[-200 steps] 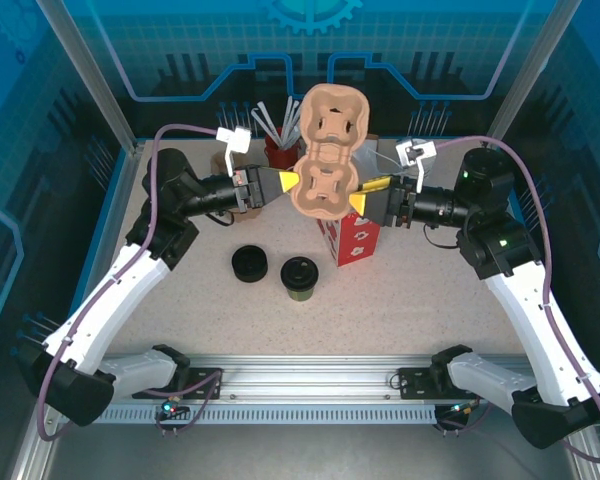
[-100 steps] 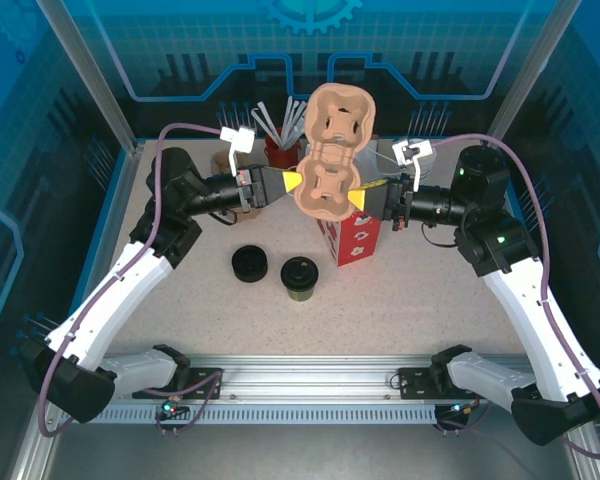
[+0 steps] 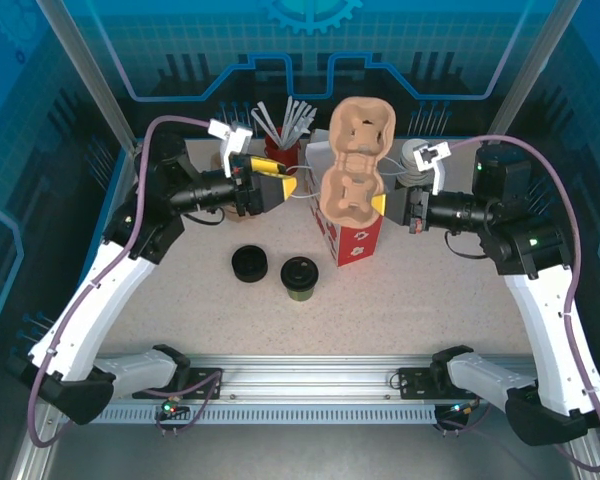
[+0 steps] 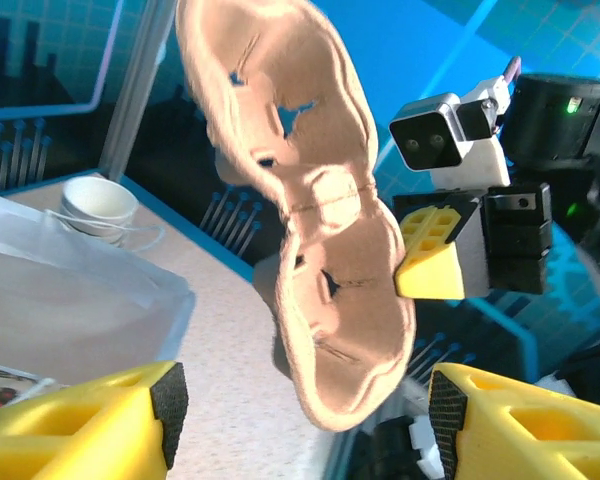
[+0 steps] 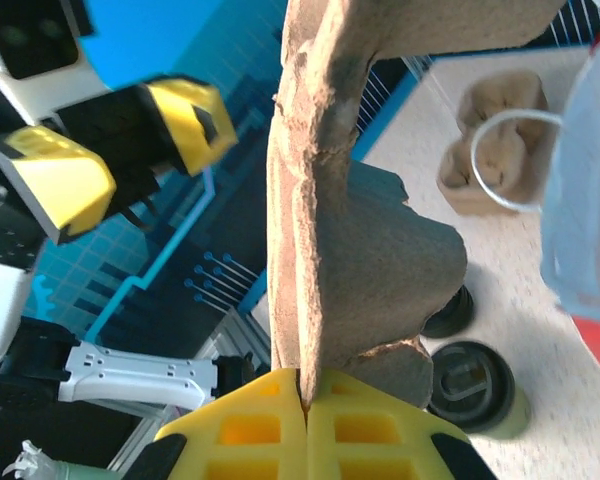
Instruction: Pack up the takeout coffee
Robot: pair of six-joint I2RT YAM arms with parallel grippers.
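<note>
Gone from the carrier's left edge is my left gripper [image 3: 283, 180] — a second ago it pinched there; now its jaws stand apart and the carrier has moved away to the right. My right gripper [image 3: 378, 204] is clamped tight on the edge of the pulp cup carrier [image 3: 355, 165], holding it upright over the red-and-white bag [image 3: 356, 240] alone. The takeout coffee [image 3: 300, 277] stands on the table [image 3: 430, 300] in front of the bag, beside a loose black lid [image 3: 249, 264], not yet packed — I judge my freed left arm can now go for it.
</note>
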